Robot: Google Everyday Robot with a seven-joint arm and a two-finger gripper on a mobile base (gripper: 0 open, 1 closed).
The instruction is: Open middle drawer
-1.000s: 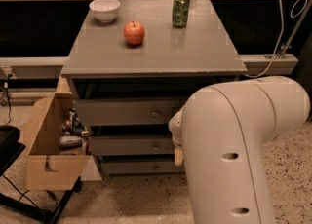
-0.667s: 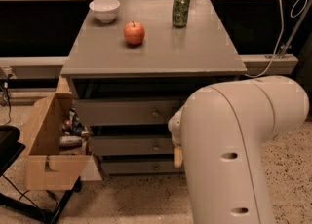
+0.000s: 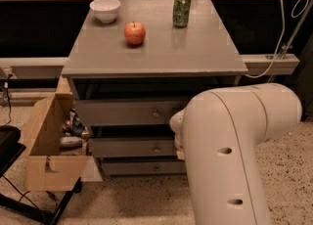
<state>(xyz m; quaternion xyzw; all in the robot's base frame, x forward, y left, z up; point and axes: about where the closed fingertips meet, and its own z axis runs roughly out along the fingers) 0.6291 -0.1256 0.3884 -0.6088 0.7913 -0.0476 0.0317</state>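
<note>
The grey cabinet (image 3: 156, 57) has three drawers. The middle drawer (image 3: 127, 147) is a shallow grey front with a small round knob (image 3: 156, 149), and it looks closed, between the taller top drawer (image 3: 122, 112) and the lowest drawer (image 3: 132, 167). My large white arm (image 3: 234, 155) fills the lower right and covers the right ends of the drawers. My gripper (image 3: 177, 138) is mostly hidden behind the arm; only a small white part shows at the arm's left edge, just right of the middle drawer's knob.
On the cabinet top stand a red apple (image 3: 134, 33), a white bowl (image 3: 105, 9) and a green can (image 3: 181, 9). An open cardboard box (image 3: 46, 170) with cans stands left of the drawers. A black stand (image 3: 10, 146) is at far left. A white cable (image 3: 281, 33) hangs at right.
</note>
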